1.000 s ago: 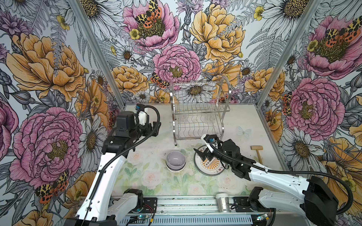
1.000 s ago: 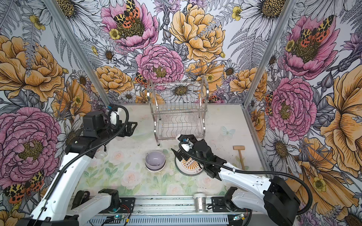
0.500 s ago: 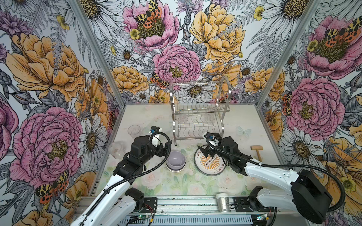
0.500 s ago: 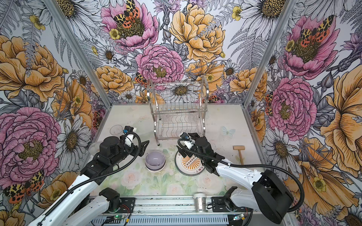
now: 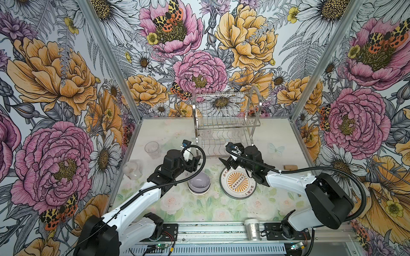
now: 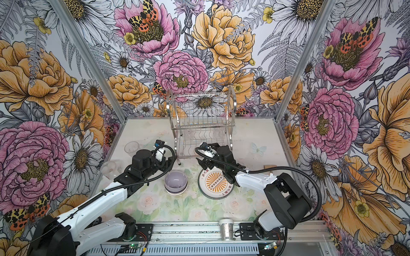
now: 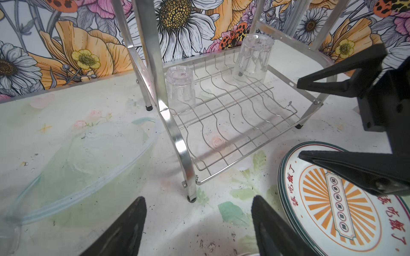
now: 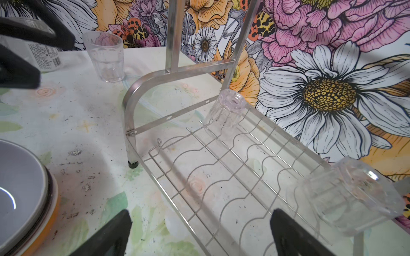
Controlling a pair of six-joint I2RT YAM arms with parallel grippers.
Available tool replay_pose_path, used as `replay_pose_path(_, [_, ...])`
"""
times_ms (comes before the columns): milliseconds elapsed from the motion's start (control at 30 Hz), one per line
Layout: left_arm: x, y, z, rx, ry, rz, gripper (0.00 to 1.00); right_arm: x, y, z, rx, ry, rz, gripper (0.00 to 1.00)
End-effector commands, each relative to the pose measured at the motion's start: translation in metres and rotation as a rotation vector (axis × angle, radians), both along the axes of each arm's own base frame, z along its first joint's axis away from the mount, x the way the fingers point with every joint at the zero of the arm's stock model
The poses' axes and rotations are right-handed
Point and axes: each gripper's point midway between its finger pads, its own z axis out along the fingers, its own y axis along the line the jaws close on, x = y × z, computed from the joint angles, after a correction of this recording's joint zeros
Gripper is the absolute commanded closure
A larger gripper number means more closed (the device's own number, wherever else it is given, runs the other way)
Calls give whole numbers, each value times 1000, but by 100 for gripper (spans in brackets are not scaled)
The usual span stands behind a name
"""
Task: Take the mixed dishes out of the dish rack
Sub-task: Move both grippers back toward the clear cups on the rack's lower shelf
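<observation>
The chrome dish rack (image 5: 224, 124) (image 6: 199, 124) stands at the back of the table. Two clear glasses sit upside down at the back of its lower shelf (image 7: 180, 87) (image 7: 253, 58), one at each end. The upper shelf is bare. A lavender bowl (image 5: 199, 182) (image 6: 176, 181) tops a small stack, beside the orange sunburst plate (image 5: 238, 182) (image 6: 216, 182). My left gripper (image 5: 194, 161) (image 7: 197, 199) is open and empty by the rack's front left leg. My right gripper (image 5: 226, 165) (image 8: 200, 212) is open and empty at the lower shelf's front edge.
An upright clear glass (image 5: 152, 149) (image 8: 104, 57) and a clear container (image 5: 133, 169) stand at the left wall. A clear plastic lid (image 7: 88, 155) lies left of the rack. A silver cup with a white lid (image 5: 251, 228) is at the front rail, a wooden piece (image 5: 290, 167) at the right.
My left arm swung from the back left down to the rack's front left corner beside the bowl, its jaws narrowing slightly. The right gripper moved from over the plate towards the rack.
</observation>
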Motion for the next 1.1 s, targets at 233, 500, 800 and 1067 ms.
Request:
replay_pose_path(233, [35, -20, -3, -45, -29, -9, 35, 29, 18, -1, 35, -33, 75, 0])
replay_pose_path(500, [51, -23, -14, -42, -2, 0, 44, 50, 23, -5, 25, -42, 93, 0])
replay_pose_path(800, [60, -27, -30, -51, 26, 1, 52, 70, 30, -9, 28, -73, 137, 0])
replay_pose_path(1067, [66, -31, -36, -55, 42, 1, 62, 91, 44, -18, -10, -92, 190, 0])
